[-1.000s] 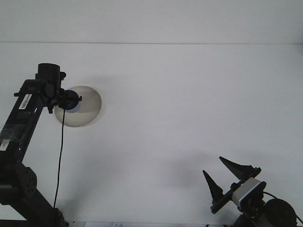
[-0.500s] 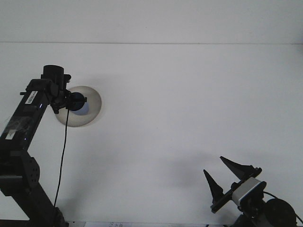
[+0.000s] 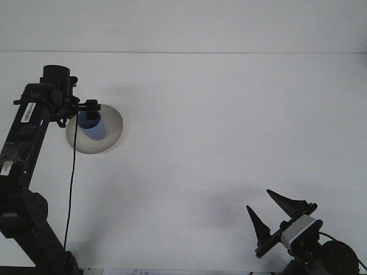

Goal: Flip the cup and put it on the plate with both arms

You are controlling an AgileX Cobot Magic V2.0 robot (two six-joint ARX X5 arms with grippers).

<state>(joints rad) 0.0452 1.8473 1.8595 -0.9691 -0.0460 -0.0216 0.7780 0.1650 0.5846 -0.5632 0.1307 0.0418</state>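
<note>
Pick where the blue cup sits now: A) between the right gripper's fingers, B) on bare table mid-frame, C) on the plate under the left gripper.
C: the blue cup stands on the plate by the left gripper; the right gripper is open and holds nothing.

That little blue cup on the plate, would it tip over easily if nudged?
Probably. The small blue cup looks light, likely plastic, and tall for its base. The round grey plate looks smooth, so it might slide first. The left gripper is at its rim.
</note>
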